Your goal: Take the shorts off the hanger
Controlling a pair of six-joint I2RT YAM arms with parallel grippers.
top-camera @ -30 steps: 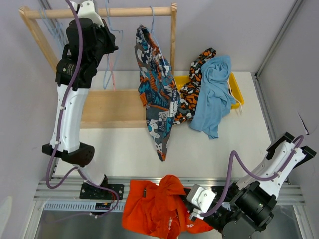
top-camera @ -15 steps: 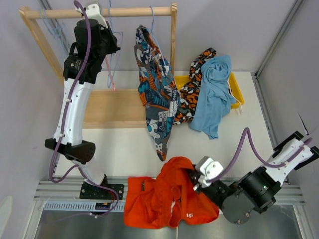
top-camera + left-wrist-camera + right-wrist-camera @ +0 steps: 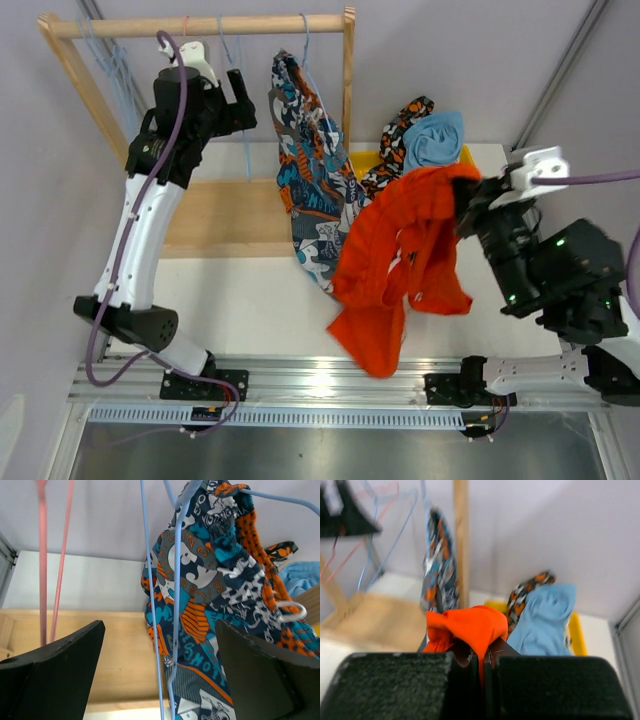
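Note:
The plain orange shorts (image 3: 400,255) hang in the air over the table, pinched at the top by my shut right gripper (image 3: 468,205). In the right wrist view the orange shorts (image 3: 470,625) bulge above the closed right gripper (image 3: 487,665). The blue-orange-white print shorts (image 3: 312,175) hang from a blue hanger on the wooden rail (image 3: 200,25). My left gripper (image 3: 238,100) stands open up at the rail. In the left wrist view the left gripper (image 3: 160,672) has bare blue hanger wires (image 3: 151,605) running between its wide-apart fingers, with the print shorts (image 3: 215,575) just right of them.
Camouflage shorts (image 3: 408,118) and light blue shorts (image 3: 437,138) lie heaped on a yellow bin (image 3: 470,153) at the back right. A pink hanger (image 3: 42,555) hangs left of the blue wires. The rack's wooden base board (image 3: 215,215) lies on the table.
My right arm has swung the orange shorts up from the near edge to above the table's right side. My left gripper has opened beside the hangers.

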